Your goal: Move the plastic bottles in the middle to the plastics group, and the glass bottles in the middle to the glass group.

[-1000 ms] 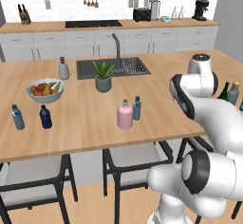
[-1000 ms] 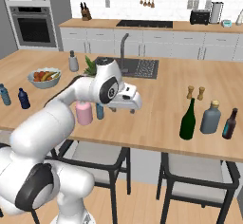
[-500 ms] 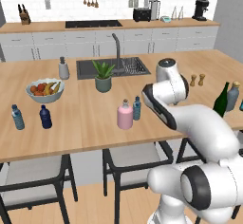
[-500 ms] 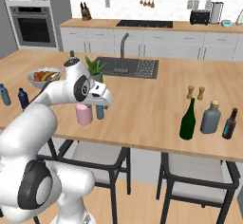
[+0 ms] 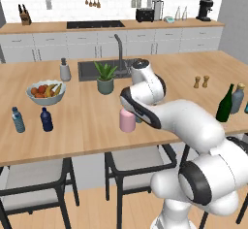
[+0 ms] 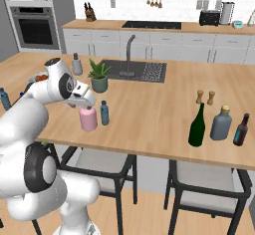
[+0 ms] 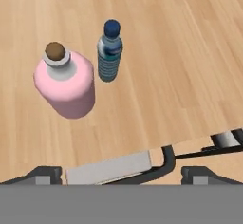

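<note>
Water bottle point(image 6: 104, 113) just beside pink bottle point(image 6: 88, 118) mid-table point(image 6: 149, 104); wine bottle point(image 6: 197, 127) beside glass group bottle point(image 6: 221, 123), far right.

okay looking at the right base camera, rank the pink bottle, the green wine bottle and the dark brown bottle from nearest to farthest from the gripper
1. pink bottle: just below the open gripper, at the near counter edge.
2. green wine bottle: far along the counter to the picture's right.
3. dark brown bottle: farther right, past the grey-blue bottle.

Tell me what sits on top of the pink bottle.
A pale collar with a brown stopper caps the pink bottle. Nothing else rests on it. Its base on the wooden counter is in view.
</note>
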You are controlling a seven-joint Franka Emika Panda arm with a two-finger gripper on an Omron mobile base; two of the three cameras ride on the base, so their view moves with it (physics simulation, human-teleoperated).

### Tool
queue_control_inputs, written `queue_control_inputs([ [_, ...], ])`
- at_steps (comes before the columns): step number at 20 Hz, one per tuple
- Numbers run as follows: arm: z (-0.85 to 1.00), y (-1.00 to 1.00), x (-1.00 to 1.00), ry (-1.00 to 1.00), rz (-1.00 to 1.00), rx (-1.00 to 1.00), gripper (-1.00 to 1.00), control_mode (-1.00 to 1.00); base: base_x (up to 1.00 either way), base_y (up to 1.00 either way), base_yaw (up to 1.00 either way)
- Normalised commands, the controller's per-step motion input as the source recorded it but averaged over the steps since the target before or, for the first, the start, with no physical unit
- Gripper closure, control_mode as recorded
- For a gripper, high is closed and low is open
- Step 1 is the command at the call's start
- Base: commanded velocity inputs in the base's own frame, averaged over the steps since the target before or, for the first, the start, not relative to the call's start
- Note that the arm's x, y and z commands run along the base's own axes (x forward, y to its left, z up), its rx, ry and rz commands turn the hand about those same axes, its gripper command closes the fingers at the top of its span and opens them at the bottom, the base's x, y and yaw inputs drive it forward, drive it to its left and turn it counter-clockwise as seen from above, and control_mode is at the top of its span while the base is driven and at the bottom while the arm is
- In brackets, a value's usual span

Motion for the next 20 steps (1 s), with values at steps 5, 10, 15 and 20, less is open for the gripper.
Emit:
queue_control_inputs([
  [5,-0.05,0.64,0.30,0.00,0.00,0.05,-1.00,-1.00,0.00,0.00,0.00],
  [10,-0.10,0.16,0.50,0.02,-0.01,0.01,-1.00,-1.00,0.00,0.00,0.00],
  [15,-0.20,0.00,0.38,0.08,0.00,0.01,-1.00,-1.00,0.00,0.00,0.00],
  [20,-0.17,0.00,0.39,0.05,0.00,0.04,-1.00,-1.00,0.00,0.00,0.00],
])
